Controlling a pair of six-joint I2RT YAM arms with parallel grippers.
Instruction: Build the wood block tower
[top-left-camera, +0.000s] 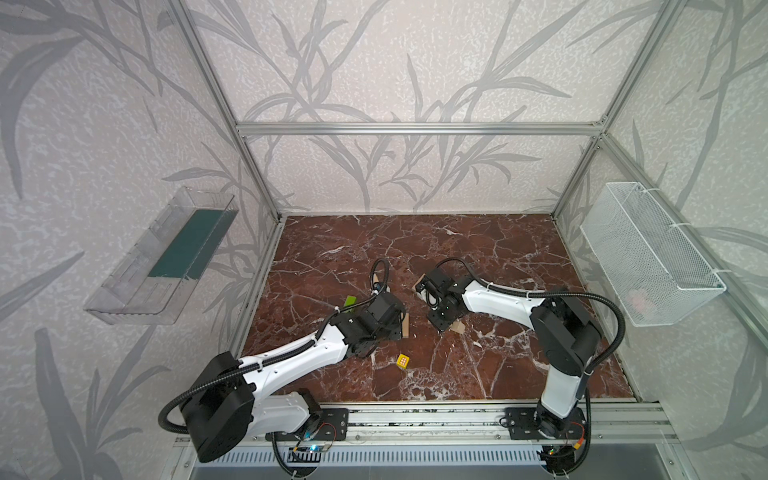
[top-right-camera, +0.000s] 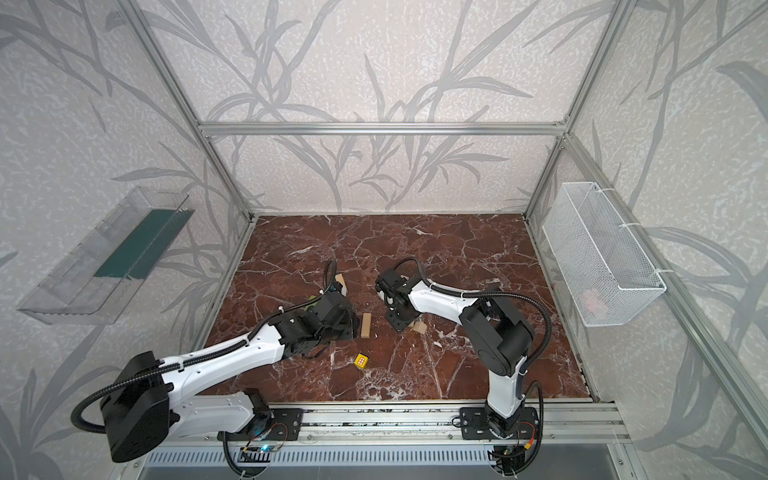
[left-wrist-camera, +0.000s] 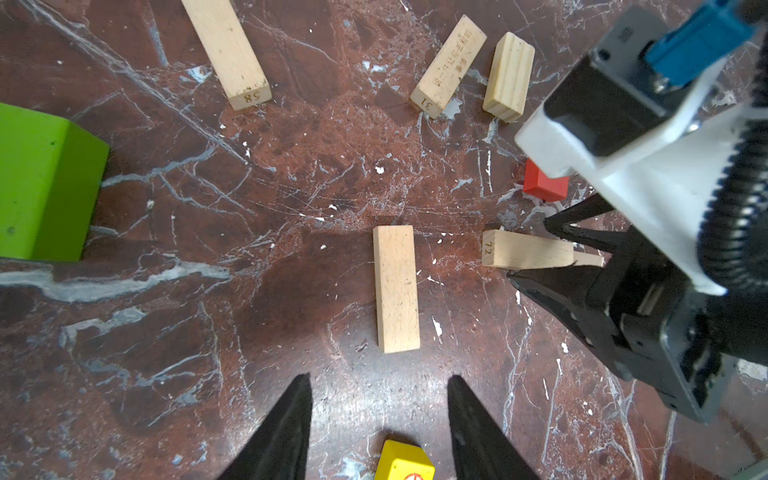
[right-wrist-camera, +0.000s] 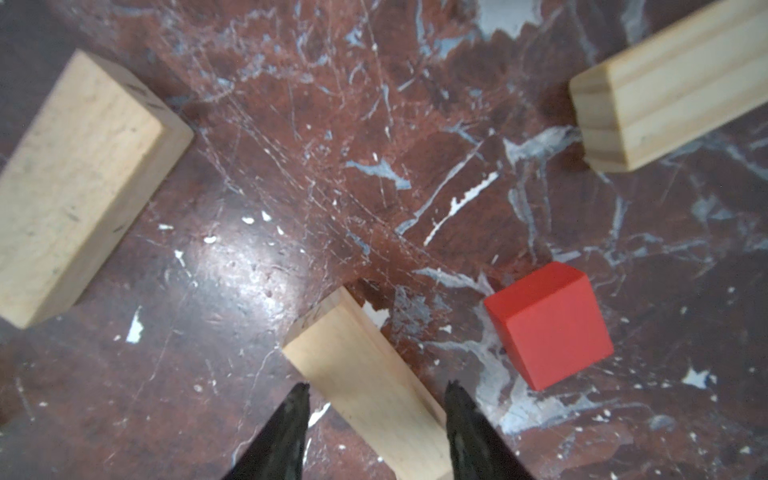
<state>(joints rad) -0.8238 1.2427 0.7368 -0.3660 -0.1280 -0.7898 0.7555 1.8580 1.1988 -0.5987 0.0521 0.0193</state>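
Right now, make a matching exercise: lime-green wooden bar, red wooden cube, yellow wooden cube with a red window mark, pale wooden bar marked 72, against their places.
1 lime-green bar
2 red cube
3 yellow cube
4 pale bar marked 72

a between the jaws of the right gripper
b nearest the front rail
c partly hidden behind the left arm
d on the table beside bar 72

Pairs: 1c, 2d, 3b, 4a

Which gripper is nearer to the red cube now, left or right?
Right. The right gripper is just beside the red cube; the left gripper is farther, near the yellow cube.
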